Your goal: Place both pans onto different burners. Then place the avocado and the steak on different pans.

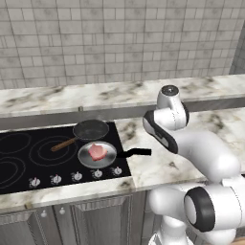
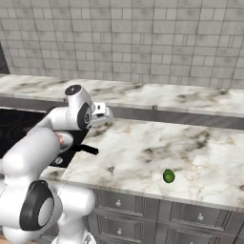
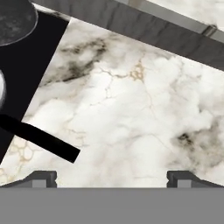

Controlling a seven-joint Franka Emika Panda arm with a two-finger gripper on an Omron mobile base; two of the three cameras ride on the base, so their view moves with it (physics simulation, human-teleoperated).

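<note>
The dark pan (image 1: 91, 129) with a wooden handle sits on the black cooktop's far right burner. In front of it is the silver pan (image 1: 97, 155), its black handle (image 1: 135, 152) reaching out over the counter. The pinkish steak (image 1: 97, 151) lies in the silver pan. Further burners (image 1: 47, 150) show as grey rings to the left. The avocado (image 2: 168, 176) rests on the marble counter, well to the right and near its front edge. My gripper (image 3: 112, 177) is open and holds nothing. It hangs over bare counter just right of the cooktop, by the black handle (image 3: 41, 140).
Silver knobs (image 1: 76, 176) line the cooktop's front edge. A raised marble ledge (image 1: 95, 93) and a tiled wall run behind the counter. Marble counter (image 2: 157, 143) stretches from the cooktop to the avocado. Drawers (image 2: 143, 209) sit below.
</note>
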